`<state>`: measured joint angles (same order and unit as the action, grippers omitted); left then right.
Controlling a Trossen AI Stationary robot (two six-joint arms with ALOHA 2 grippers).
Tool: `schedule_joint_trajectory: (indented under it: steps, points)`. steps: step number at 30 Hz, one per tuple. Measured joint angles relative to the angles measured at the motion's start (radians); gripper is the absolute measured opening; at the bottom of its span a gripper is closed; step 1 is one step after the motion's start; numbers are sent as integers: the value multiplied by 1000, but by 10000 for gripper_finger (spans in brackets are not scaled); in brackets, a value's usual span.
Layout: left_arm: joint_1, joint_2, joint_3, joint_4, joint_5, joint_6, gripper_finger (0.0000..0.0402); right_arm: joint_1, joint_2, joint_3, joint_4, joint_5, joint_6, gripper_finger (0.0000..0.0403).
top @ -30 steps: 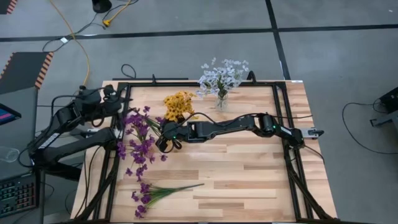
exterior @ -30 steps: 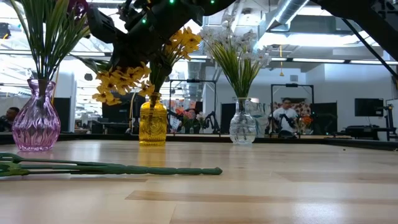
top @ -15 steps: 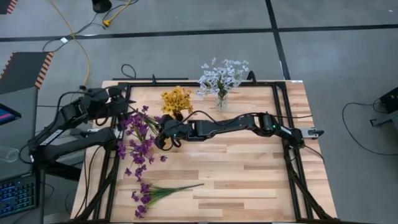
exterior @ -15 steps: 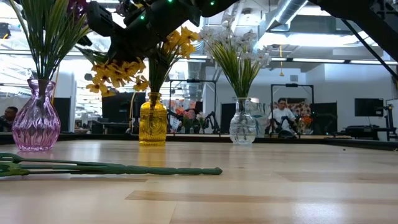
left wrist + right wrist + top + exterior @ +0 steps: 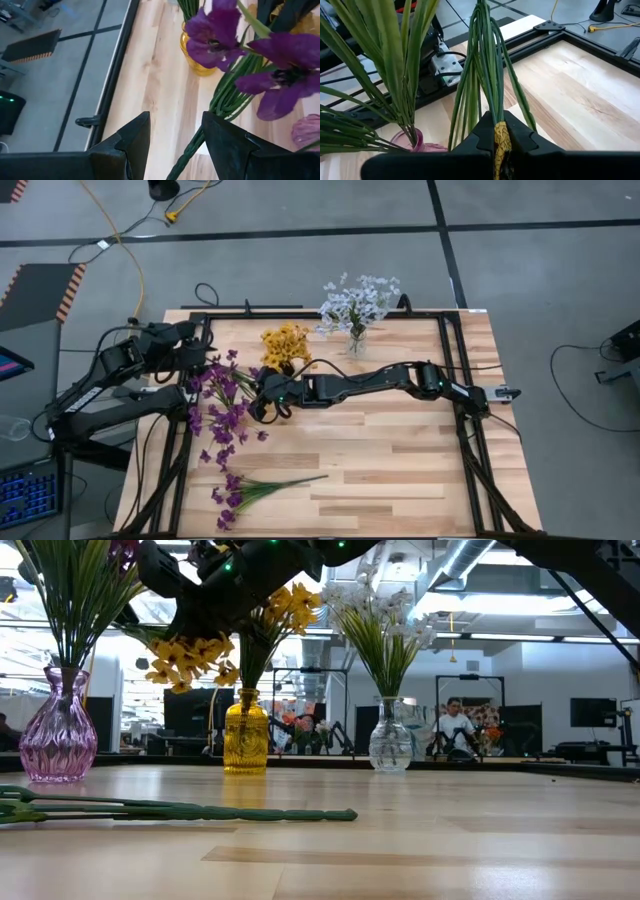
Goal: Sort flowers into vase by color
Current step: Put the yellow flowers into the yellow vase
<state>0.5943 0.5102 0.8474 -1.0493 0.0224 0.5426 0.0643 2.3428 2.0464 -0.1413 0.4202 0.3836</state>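
The right gripper [image 5: 268, 404], clamped on a yellow spray's [image 5: 190, 655] stems, holds it just left of the yellow vase [image 5: 246, 736], blooms tilted left.

You're looking level across the wooden table [image 5: 400, 850] at three vases in a row: a purple vase [image 5: 58, 735] with green stems, a yellow vase [image 5: 246, 737] with yellow flowers [image 5: 190, 658], and a clear vase [image 5: 390, 738] with white flowers [image 5: 375, 600]. A dark arm [image 5: 250, 575] crosses overhead above the yellow blossoms. A bundle of green stems [image 5: 180, 811] lies flat on the table in front, and a person [image 5: 457, 727] sits in the room behind.
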Motion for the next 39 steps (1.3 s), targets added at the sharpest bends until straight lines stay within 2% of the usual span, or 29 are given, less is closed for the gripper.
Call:
schedule_joint_trajectory:
  steps: [9,13,17,39]
  points:
    - [0,0,0,-20,30,-5,169,1,0,0,4,0,1,46]
    - [0,0,0,-19,111,-8,169,1,0,0,11,0,4,46]
    - [0,0,0,-18,150,-11,169,1,0,0,12,0,4,46]
    - [0,0,0,-15,151,96,169,1,0,0,16,-2,0,46]
